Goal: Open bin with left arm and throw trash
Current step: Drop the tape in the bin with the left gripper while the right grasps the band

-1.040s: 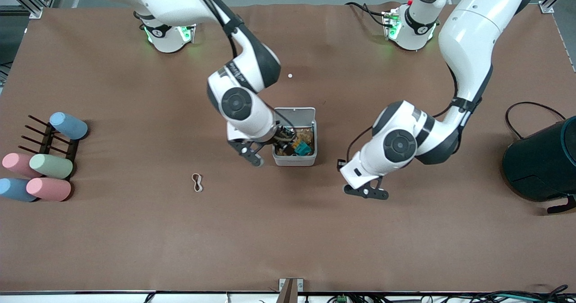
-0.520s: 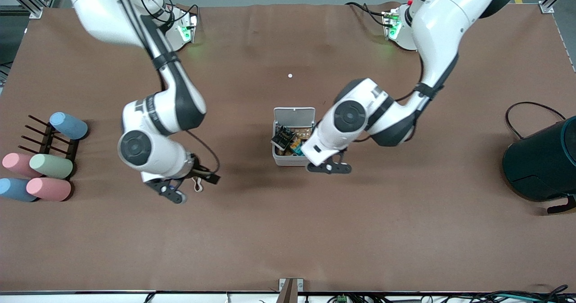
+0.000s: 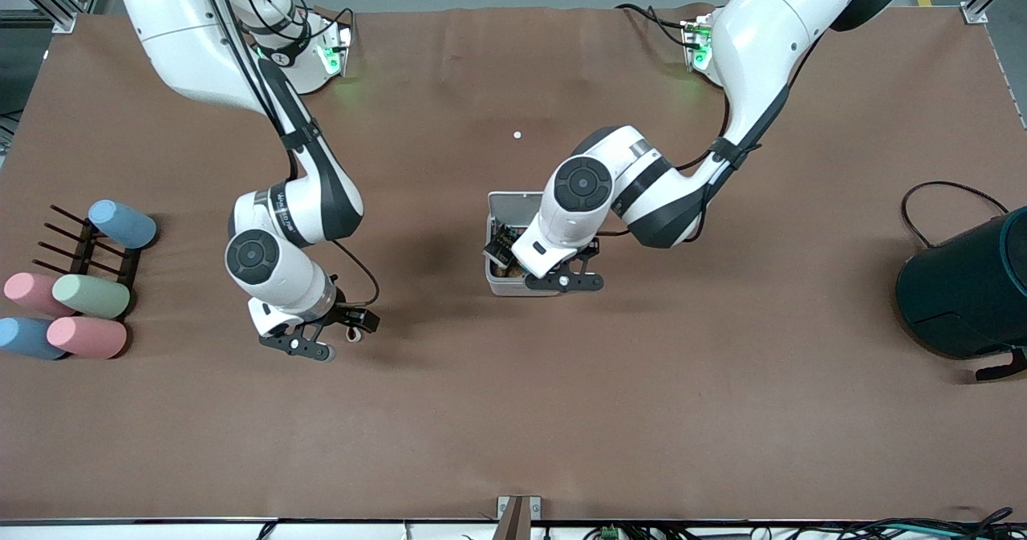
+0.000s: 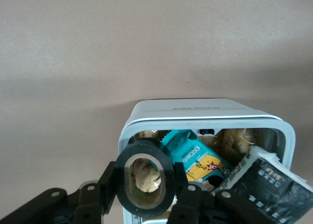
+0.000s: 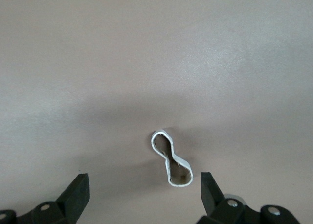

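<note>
Much of the small square white-grey plastic bin (image 3: 504, 282) is hidden in the front view by the left arm's wrist, so that only a corner of its raised flat white lid (image 3: 513, 203) and part of its wall can be made out. In the left wrist view the bin's open mouth (image 4: 205, 117) is seen, cut off at the lower edge, with a black square packet (image 4: 266, 182) leaning out over one rim and a teal wrapper (image 4: 188, 153) among crumpled brownish scraps inside. The left gripper (image 4: 146, 182) is closed on a small dark tape roll (image 4: 145, 178), held on edge between its fingers just above the bin's mouth; the roll's hollow centre faces the camera.

The right gripper (image 5: 142, 190) is spread wide, its two fingertips (image 5: 78, 190) standing on either side of one off-white figure-eight rubber band (image 5: 171, 158), which lies flat on the brown worktop (image 3: 562, 412) untouched. In the front view the band (image 3: 351, 333) is mostly covered by that gripper (image 3: 309, 343), low over the worktop toward the right arm's end.

Five pastel cylinders (image 3: 88, 295) lie at a dark rack (image 3: 84, 247) at that same end, and one large dark teal cylinder (image 3: 967, 291) stands at the left arm's end, cut off by the edge.
</note>
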`<state>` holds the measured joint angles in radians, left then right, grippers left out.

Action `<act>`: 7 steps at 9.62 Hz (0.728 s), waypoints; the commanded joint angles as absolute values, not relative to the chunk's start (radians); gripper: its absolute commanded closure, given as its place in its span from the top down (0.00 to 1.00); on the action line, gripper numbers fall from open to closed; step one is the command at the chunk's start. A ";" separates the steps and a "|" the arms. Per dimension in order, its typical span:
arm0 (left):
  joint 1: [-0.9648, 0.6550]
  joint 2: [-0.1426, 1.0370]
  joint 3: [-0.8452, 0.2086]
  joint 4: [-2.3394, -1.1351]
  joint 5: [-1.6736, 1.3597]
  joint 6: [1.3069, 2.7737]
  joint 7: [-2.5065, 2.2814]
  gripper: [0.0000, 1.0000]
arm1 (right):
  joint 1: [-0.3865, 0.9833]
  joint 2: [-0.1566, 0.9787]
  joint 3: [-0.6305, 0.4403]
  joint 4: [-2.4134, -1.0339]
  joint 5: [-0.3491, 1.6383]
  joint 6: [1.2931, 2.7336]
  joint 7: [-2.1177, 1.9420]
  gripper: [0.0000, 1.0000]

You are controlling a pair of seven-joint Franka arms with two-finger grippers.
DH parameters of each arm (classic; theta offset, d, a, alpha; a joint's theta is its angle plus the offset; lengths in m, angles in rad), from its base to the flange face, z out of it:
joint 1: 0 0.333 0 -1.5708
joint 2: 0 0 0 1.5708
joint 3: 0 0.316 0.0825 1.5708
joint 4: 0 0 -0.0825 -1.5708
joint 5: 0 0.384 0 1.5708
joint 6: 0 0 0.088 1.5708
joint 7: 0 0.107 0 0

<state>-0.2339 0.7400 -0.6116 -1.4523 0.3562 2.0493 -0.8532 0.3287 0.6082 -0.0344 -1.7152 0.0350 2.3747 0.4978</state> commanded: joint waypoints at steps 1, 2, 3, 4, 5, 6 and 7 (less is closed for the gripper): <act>-0.241 0.742 -0.607 -1.466 0.402 2.039 -0.879 1.00 | 0.304 0.646 -0.031 -1.724 -0.043 2.460 0.463 1.00; -0.241 0.742 -0.607 -1.473 0.423 2.037 -0.880 1.00 | 0.295 0.661 -0.031 -1.724 -0.069 2.470 0.462 1.00; -0.239 0.741 -0.607 -1.479 0.426 2.037 -0.881 1.00 | 0.296 0.693 -0.029 -1.721 -0.081 2.523 0.463 1.00; -0.233 0.741 -0.607 -1.482 0.431 2.039 -0.874 1.00 | 0.296 0.698 -0.029 -1.729 -0.080 2.536 0.463 0.99; -0.229 0.741 -0.607 -1.483 0.433 2.037 -0.873 1.00 | 0.301 0.699 -0.028 -1.752 -0.080 2.536 0.466 0.93; -0.222 0.739 -0.607 -1.483 0.431 2.037 -0.871 1.00 | 0.301 0.698 -0.026 -1.759 -0.078 2.531 0.468 0.66; -0.221 0.738 -0.609 -1.482 0.430 2.037 -0.880 1.00 | 0.308 0.696 -0.023 -1.756 -0.077 2.478 0.475 0.29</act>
